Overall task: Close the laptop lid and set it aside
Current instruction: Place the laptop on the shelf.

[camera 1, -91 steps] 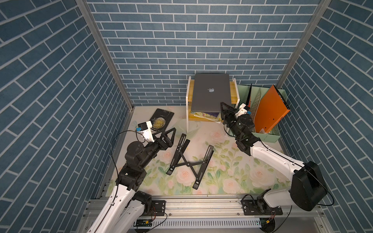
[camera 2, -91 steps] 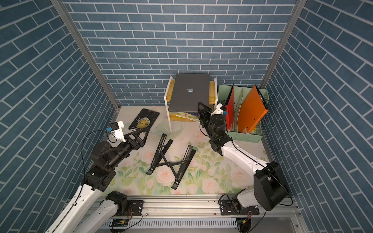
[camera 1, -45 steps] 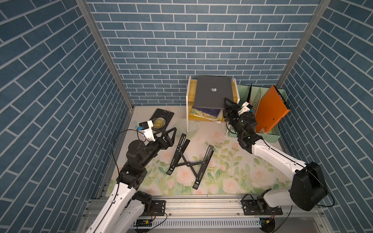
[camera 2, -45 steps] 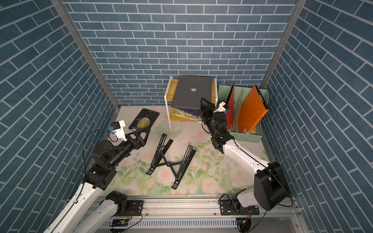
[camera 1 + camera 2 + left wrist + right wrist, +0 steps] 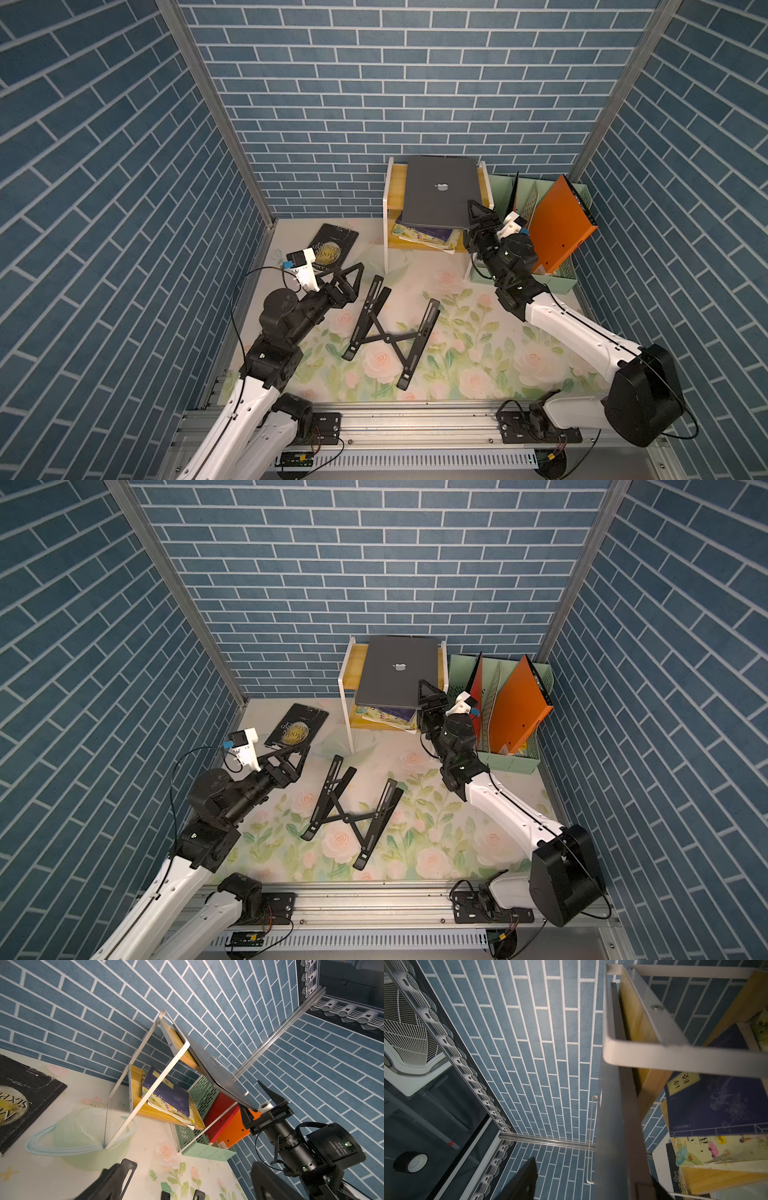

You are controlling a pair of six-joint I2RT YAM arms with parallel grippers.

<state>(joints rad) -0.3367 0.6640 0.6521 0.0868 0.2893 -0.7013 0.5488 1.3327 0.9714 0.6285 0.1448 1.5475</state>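
The laptop (image 5: pixel 440 195) (image 5: pixel 395 675) is a slim grey notebook with its lid shut and the apple logo facing up. It lies on the top board of the shelf (image 5: pixel 388 208) at the back, and its near edge overhangs the front. My right gripper (image 5: pixel 478 220) (image 5: pixel 430 696) is at the laptop's near right corner. In the left wrist view one finger is above the laptop (image 5: pixel 218 1076) and one below, both apart from it. The laptop's edge (image 5: pixel 616 1126) runs between the spread jaws. My left gripper (image 5: pixel 349 278) (image 5: pixel 191 1184) hovers open over the mat, holding nothing.
A black X-shaped stand (image 5: pixel 390 328) lies mid-mat. A black book (image 5: pixel 332 245) lies at the back left beside my left gripper. Books fill the shelf's lower board (image 5: pixel 166 1093). A green file rack (image 5: pixel 561 278) with an orange folder (image 5: pixel 561 224) stands right of the shelf, close to my right wrist.
The laptop has moved back and settled flat on the shelf top. My right gripper, shut on its corner before, has spread its jaws. The left arm has barely moved.
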